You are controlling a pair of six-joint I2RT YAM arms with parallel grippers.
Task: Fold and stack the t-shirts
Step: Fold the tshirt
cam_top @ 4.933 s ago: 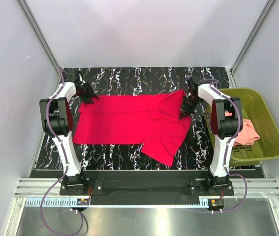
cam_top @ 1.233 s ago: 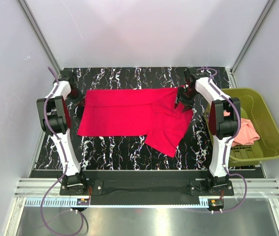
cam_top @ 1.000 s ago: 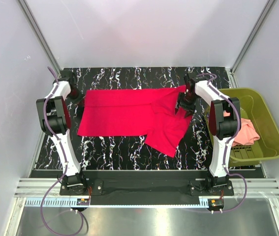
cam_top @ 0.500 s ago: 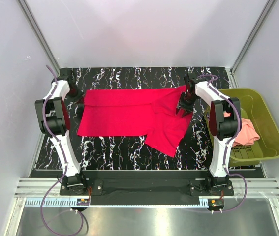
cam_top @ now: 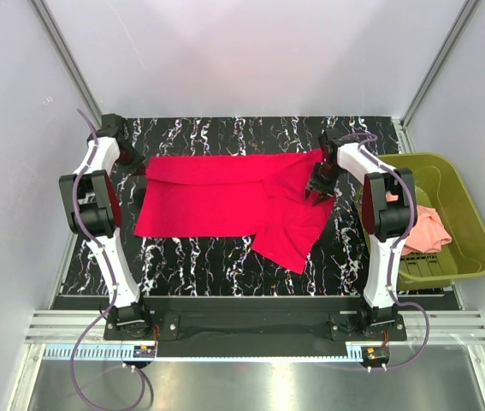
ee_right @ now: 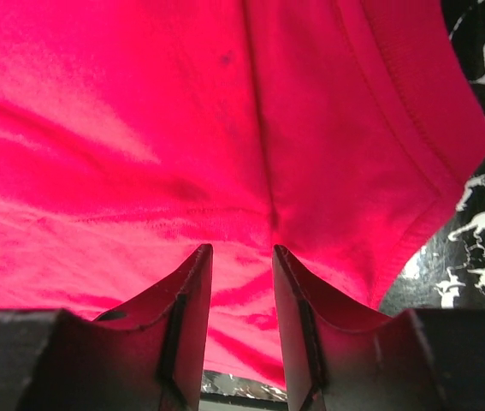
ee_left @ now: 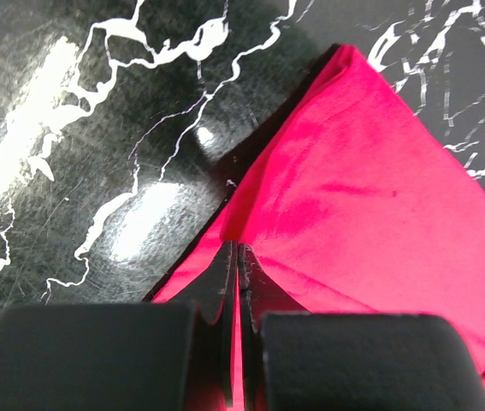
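Two t-shirts are counted. One red t-shirt (cam_top: pixel 216 201) is spread on the bench (cam_top: pixel 225 137) between the left tool (ee_left: pixel 235 257) and the right tool (ee_right: pixel 240 250). One pink t-shirt (cam_top: pixel 430 229) is left crumpled in the single olive basket (cam_top: pixel 473 257), on the outer side of the right tool.

The left tool is seen shut tight on a corner edge of the red cloth, with a thin strip of red pinched between its fingers. That corner is judged to be held so that the cloth can be drawn taut or lifted for a fold.

The right tool is set on the opposite end, near a sleeve. Its jaws are narrowly apart and a pucker of cloth lies just ahead of the tips; no clamp is shown. A matching grip is judged to be intended there, so that both ends may be carried over together. No finished fold is made out, and nothing is stacked.
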